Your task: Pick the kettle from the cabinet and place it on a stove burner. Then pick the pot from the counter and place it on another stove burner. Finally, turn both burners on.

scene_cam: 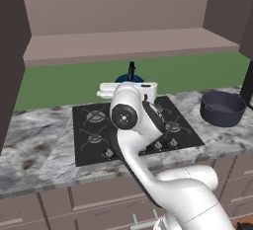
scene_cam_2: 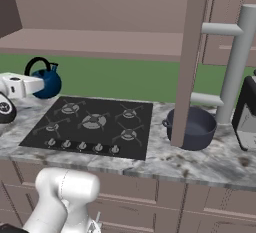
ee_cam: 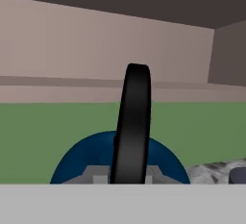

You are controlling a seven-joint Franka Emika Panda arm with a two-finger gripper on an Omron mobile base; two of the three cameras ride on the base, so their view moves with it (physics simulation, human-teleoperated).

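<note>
Item one, the kettle (scene_cam_2: 46, 80): we record a small round body in glossy dark blue with a black looped handle standing upright. It is held up in the air, in front of the green wall, with the white wrist just beside it. In the hand view the handle (ee_cam: 132, 122) rises as a thick black band over the blue dome. The end effector (ee_cam: 129, 177) is clenched on that handle.

Item two, the pot (scene_cam: 222, 107): wide, low and round, dark navy-grey with a thick rim, on the desk (scene_cam: 34, 140) right of the cooktop and well apart from the kettle.

Item three, the cooktop: a flat black panel with spoked grates on round burners and small silver knobs along its front.

Item four, the desk: grey-and-white veined marble with a thick front edge.

Item five, the cabinet (scene_cam: 128, 44): plain mauve-brown, with a long flat shelf and darker side panels.
</note>
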